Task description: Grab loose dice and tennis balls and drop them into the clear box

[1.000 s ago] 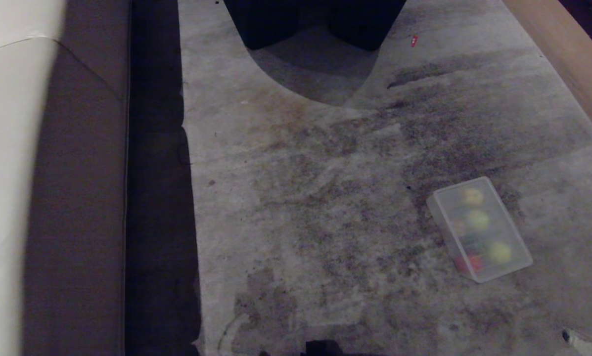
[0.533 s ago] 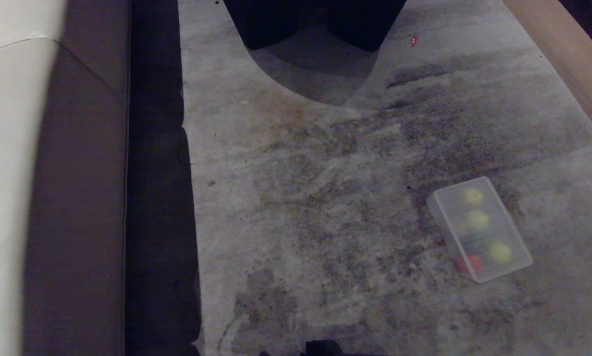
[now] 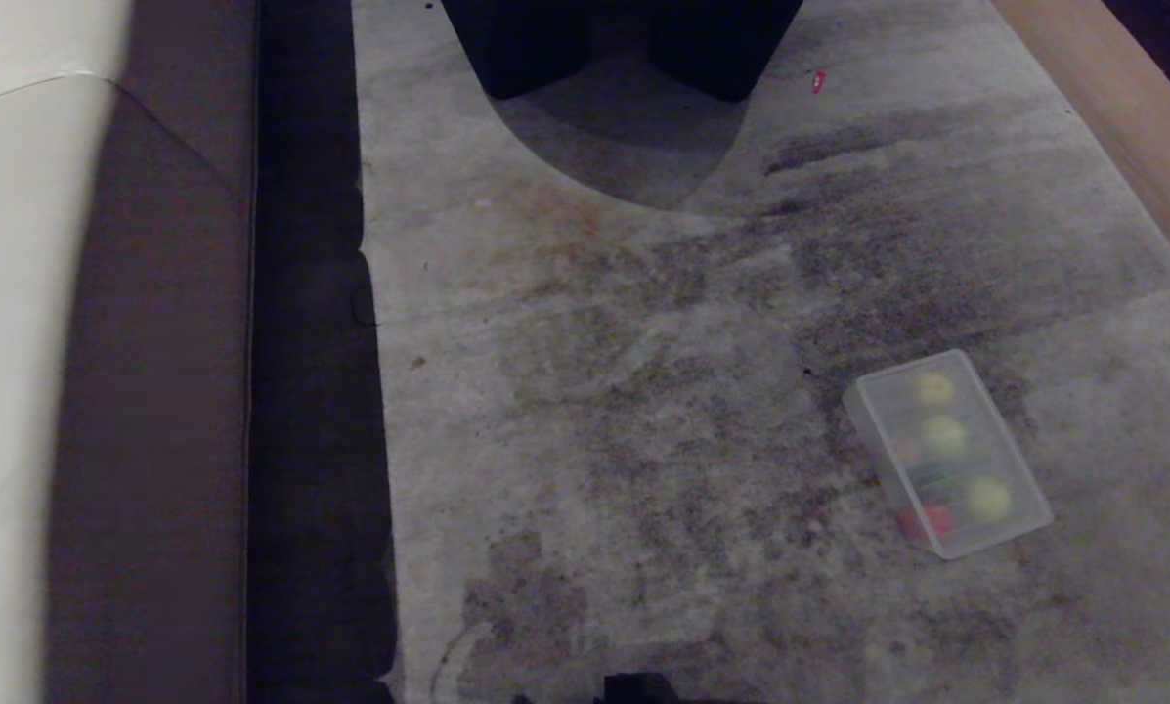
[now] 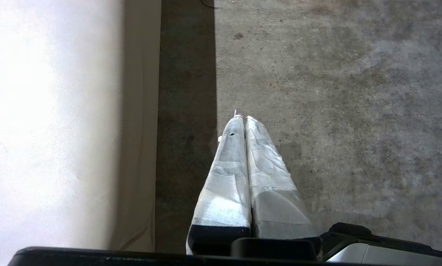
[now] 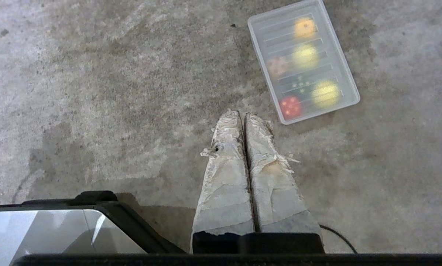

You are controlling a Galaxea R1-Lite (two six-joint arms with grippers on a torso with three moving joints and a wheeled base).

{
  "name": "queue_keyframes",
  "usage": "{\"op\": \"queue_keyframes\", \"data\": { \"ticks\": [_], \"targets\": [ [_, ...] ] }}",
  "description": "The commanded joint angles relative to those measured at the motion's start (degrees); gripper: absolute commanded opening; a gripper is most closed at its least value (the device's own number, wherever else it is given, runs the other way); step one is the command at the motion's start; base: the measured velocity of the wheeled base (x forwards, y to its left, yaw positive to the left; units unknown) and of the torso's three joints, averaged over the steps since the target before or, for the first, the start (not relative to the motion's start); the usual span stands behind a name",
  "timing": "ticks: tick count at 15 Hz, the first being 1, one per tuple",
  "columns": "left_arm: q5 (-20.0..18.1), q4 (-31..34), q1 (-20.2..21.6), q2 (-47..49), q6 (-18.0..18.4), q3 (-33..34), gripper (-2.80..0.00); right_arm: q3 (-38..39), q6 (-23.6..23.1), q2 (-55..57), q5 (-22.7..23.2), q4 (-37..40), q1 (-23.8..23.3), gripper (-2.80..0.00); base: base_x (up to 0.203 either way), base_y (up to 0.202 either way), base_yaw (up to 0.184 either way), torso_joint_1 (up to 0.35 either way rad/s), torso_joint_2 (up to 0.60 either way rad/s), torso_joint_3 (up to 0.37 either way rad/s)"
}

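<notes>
**A:** Start with the grey rug point(image 3: 643, 391), since it carries everything here. A pale sofa point(image 3: 18, 391) runs along its left edge and a wooden board point(image 3: 1112, 127) crosses its far right corner. You won't find a loose piece anywhere on the bare rug.

**B:** So where's the clear box point(image 3: 946, 455)?

**A:** Toward the rug's near right, lying askew, with its ribbed lid point(image 5: 304, 61) on top. Through the plastic you can make out the tennis balls point(image 5: 326, 94), a yellow die point(image 5: 304, 27), a dark green die point(image 5: 298, 84), a beige die point(image 5: 278, 65) and the red die point(image 5: 290, 107) at the near corner. I'd judge the collecting done.

**B:** What could you still spoil?

**A:** The right gripper point(image 5: 242, 115) hangs above the floor just short of the box's near corner. If you swing or lower that arm carelessly, its taped tips could clip the corner, skid the light tub, or pop the lid and spill the pieces. The frayed tape could also snag the rim.

**B:** And the poses?

**A:** The right gripper points down and forward, fingers pressed together on nothing. The left gripper point(image 4: 242, 118) sits the same way, tips together and empty, over the rug's left edge beside the sofa. Neither arm appears in the head view.
</notes>
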Motion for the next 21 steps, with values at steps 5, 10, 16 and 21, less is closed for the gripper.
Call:
{"op": "queue_keyframes", "data": {
  "ticks": [5,10,16,21],
  "targets": [
    [0.01,-0.02,-0.01,0.05,-0.06,0.0,-2.8,0.26,0.23,-0.13,0.04,0.03,0.04,-2.8,0.0,0.0,0.0,0.0,0.0,0.0],
    [0.01,-0.02,-0.01,0.06,-0.15,0.0,-2.8,0.26,0.23,-0.13,0.04,0.03,0.04,-2.8,0.0,0.0,0.0,0.0,0.0,0.008],
    [0.01,-0.02,-0.01,0.06,-0.15,0.0,-2.8,0.26,0.23,-0.21,0.04,0.03,0.04,-2.8,0.0,0.0,0.0,0.002,0.0,0.181],
    [0.01,-0.02,-0.01,0.06,-0.24,0.0,-2.8,0.26,0.23,-0.13,0.04,-0.06,0.04,-2.8,0.0,0.0,0.0,0.003,0.0,0.202]
  ]
}}
